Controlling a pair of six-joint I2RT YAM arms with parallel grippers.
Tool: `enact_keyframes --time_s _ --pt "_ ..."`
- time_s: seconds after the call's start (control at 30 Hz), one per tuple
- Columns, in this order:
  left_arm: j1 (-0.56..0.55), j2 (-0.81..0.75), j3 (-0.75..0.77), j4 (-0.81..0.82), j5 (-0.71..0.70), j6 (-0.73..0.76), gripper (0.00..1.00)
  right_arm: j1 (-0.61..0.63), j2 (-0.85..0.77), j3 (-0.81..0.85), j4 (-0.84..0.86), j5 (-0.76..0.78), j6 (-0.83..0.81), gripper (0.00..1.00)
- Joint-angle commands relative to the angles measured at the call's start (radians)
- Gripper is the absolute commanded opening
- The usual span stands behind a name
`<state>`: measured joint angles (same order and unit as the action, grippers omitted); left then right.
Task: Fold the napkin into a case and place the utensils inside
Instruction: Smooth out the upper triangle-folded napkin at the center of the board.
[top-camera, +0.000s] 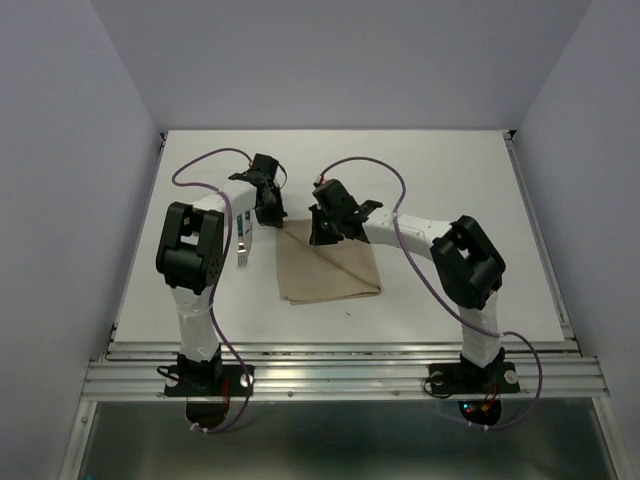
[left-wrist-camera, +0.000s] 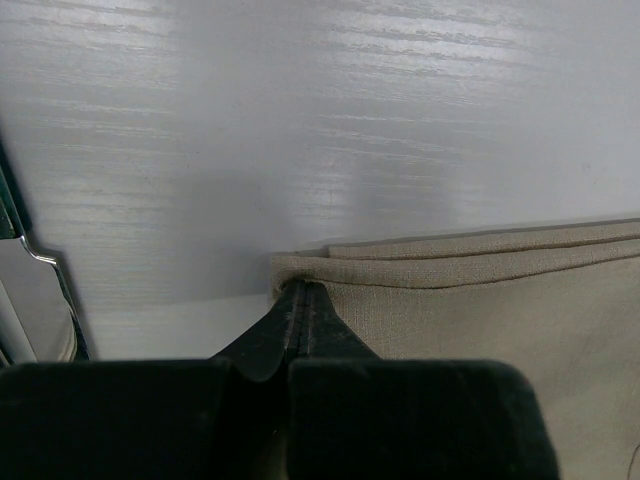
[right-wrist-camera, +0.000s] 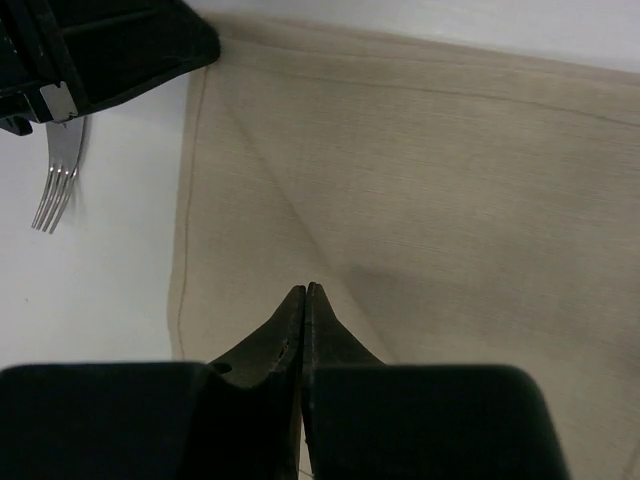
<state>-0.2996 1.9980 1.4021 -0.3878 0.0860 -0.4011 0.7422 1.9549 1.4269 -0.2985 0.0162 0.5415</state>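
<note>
The left claw (left-wrist-camera: 300, 292) is pinched shut on a corner of the folded napkin (left-wrist-camera: 480, 330), which spreads to its right on the bench (left-wrist-camera: 300, 120). The right claw (right-wrist-camera: 305, 292) is closed, its tips together over the napkin. A fork (right-wrist-camera: 55, 190) lies off to its left.

napkin (top-camera: 330, 268): plain beige-tan all over, with a tiny weave up close
surface (top-camera: 450, 170): white, with thin pale lines like wood
fork (right-wrist-camera: 55, 185): shiny silver
left claw (left-wrist-camera: 303, 293): black
right claw (right-wrist-camera: 304, 292): black
arms (top-camera: 197, 325): white with black parts
cables (top-camera: 215, 153): purple
walls (top-camera: 80, 120): pale purple
rail (top-camera: 340, 375): silver-grey
</note>
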Motion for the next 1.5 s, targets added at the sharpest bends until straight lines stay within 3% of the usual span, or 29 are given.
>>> enact_keyframes --time_s 0.0,0.23,0.53,1.13,1.47 --pt "0.002 -0.008 -0.018 -0.005 0.000 0.013 0.00 0.006 0.074 0.119 0.048 -0.073 0.051 0.01" --pt "0.002 -0.011 -0.015 -0.011 0.000 0.013 0.00 0.016 0.212 0.210 0.045 -0.091 0.084 0.01" --pt "0.002 -0.016 -0.022 -0.008 -0.002 0.015 0.00 0.016 0.237 0.184 0.048 -0.053 0.104 0.01" --pt "0.002 0.012 -0.028 -0.003 -0.002 0.019 0.00 0.016 -0.008 -0.163 0.096 0.082 0.121 0.01" --pt "0.002 0.024 -0.025 -0.005 0.001 0.019 0.00 0.016 -0.097 -0.264 0.095 0.125 0.107 0.01"
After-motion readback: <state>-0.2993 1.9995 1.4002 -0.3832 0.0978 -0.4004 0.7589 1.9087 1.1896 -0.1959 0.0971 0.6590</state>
